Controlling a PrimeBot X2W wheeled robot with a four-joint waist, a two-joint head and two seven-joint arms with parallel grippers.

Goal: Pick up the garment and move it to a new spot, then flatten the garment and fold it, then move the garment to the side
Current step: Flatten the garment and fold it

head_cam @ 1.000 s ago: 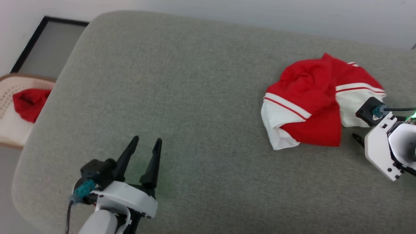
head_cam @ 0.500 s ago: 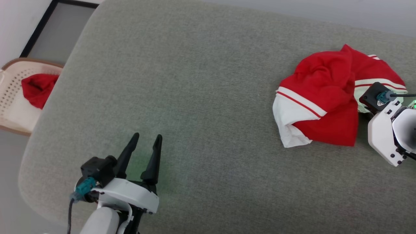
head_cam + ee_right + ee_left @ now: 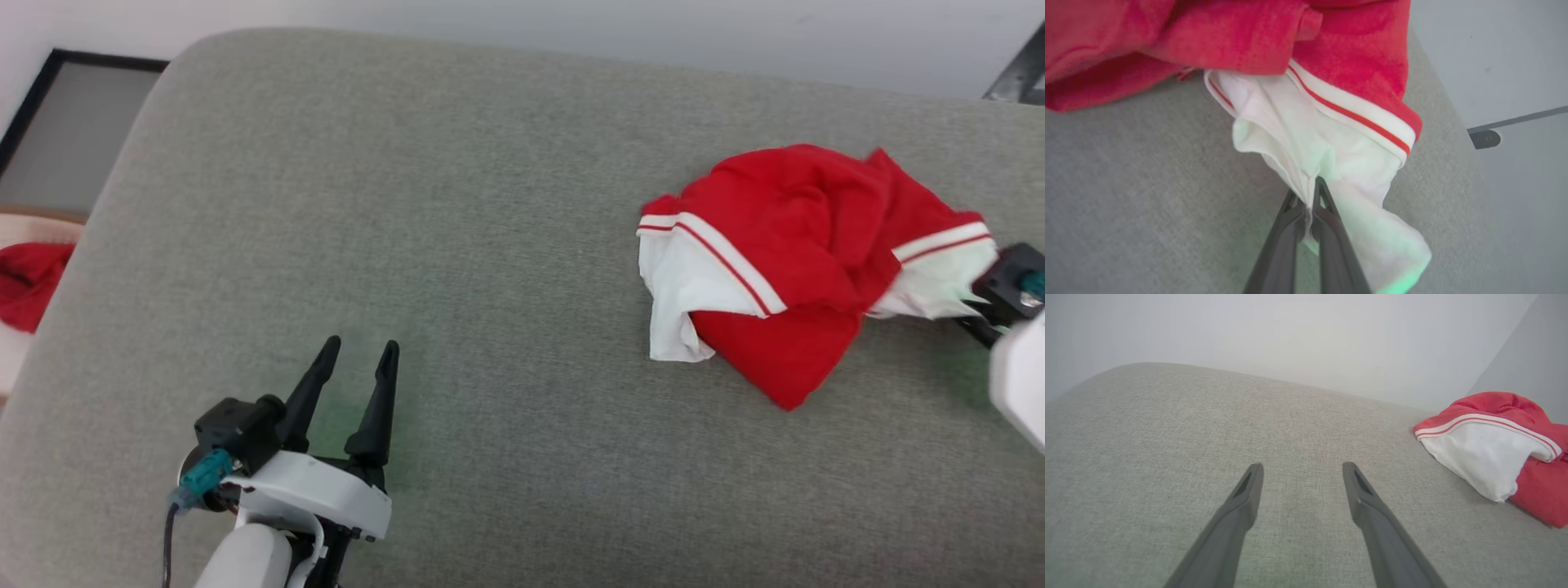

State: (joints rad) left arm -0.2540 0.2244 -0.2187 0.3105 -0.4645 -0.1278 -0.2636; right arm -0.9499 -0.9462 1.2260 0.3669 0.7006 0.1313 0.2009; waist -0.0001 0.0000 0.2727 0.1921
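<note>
Garment [image 3: 784, 261] sits bunched up on the right side of the head view, on the grey cushion [image 3: 490, 204]. It's red folds on top, with white panels poking out at the lower left and far right. Your right gripper [image 3: 1312, 185] is pinched tight on the white flap at the pile's right end, and the right wrist view shows cloth squeezed between the fingers. Your left gripper [image 3: 360, 343] hovers at the lower left with its fingers spread and nothing in them, well apart from the pile.

So I'd say you're only on the first step. It's grabbed, but most of the pile rests on the cushion: not moved, flattened, folded or set aside yet.

Room-wise you've got loads, since the whole middle and left of the cushion is open fabric. Watch the edges though. The cushion's back edge runs along the wall [image 3: 571, 24] at the top, and its rounded corner drops off at the upper left. Another red cloth [image 3: 24, 282] lies past the left edge, so don't mix them up.
</note>
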